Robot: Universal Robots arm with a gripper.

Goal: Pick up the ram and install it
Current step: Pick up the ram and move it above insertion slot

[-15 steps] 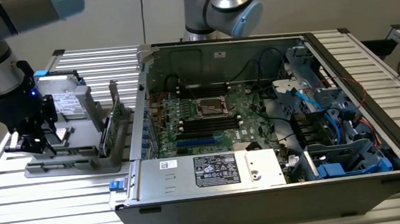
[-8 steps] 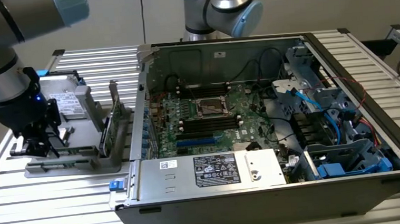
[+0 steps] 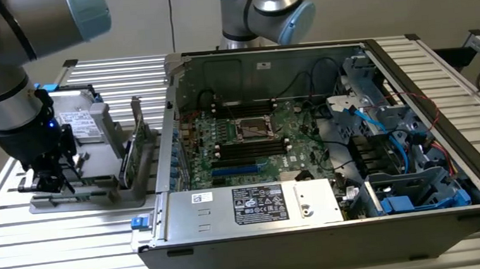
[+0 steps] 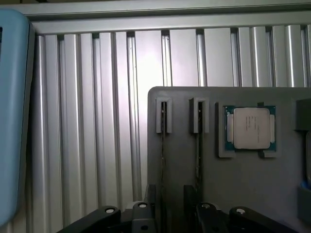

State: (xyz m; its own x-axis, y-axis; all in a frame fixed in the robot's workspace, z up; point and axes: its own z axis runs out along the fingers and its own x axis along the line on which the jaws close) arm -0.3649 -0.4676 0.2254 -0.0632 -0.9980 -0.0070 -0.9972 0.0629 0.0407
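Slatted aluminium makes up the bench (image 3: 27,232) under everything. The open case (image 3: 333,248) stands on it, and a grey holder (image 4: 243,189) sits beside that, toward the exterior view's left. I hang over the holder, claw (image 4: 170,194) pointed down.

Two thin sticks stand on edge in their slots. The ram (image 4: 164,145) I am lined up on runs between my jaws, and the second stick (image 4: 198,145) lies just beside one finger. A CPU (image 4: 250,127) sits in its own pocket near them.

My claw is spread, one finger on each side of the ram, and I cannot see either pad touching it. So I judge the pick to be the step in hand, with the grasp not yet made. Nothing looks installed either: the black slots (image 3: 250,149) on the board in the case seem vacant, as far as I can tell.

Taking the ram cleanly calls for jaws square to its flat faces and centred so neither pad catches the neighbour. The pinch must be firm enough to lift it straight out of its slot without bending so thin a board.
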